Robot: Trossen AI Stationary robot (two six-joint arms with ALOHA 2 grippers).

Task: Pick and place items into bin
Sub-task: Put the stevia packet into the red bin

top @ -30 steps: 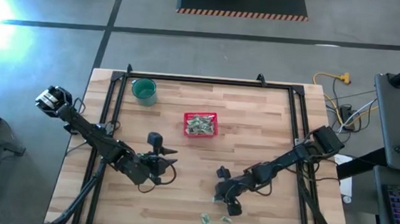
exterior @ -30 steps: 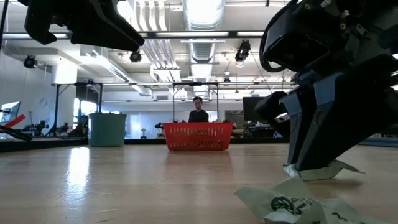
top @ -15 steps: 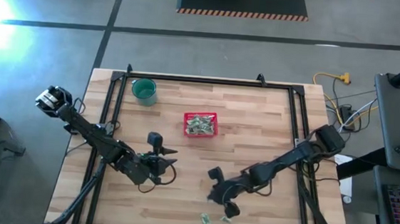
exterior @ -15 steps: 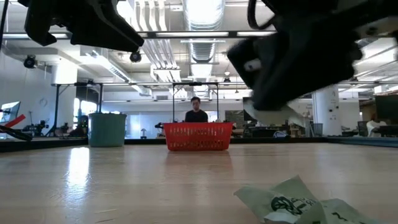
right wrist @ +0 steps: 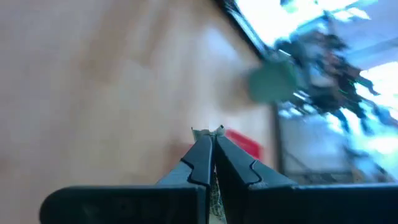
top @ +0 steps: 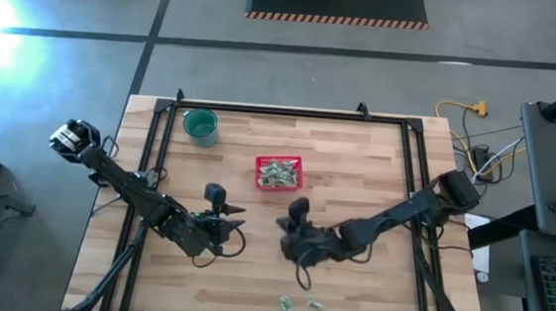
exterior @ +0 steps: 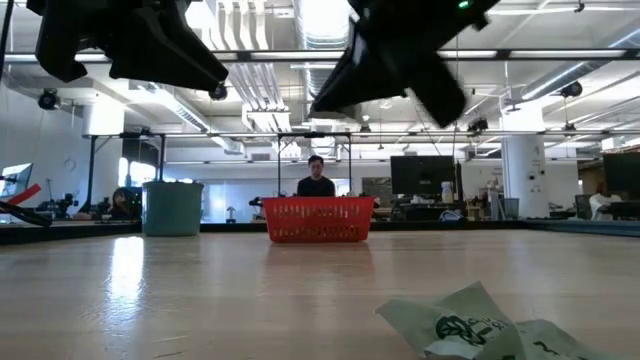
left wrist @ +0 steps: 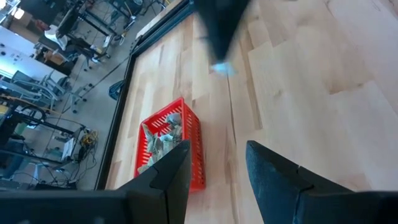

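My right gripper [right wrist: 211, 144] is clamped on a small pale crinkly wrapped packet [right wrist: 209, 131], in the air near the small red mesh-sided plastic basket [top: 279, 172]. The basket lies just ahead, toward the table's far edge, nearer this arm. Left gripper [left wrist: 216, 177] waits, parted, empty. No writing legible.

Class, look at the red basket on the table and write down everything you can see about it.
The red basket is a small rectangular bin of what looks like plastic, with mesh-like sides. It stands upright near the middle of the wooden table, to the right of the teal cup. Pale green-and-white packets fill its inside. No gripper touches it.
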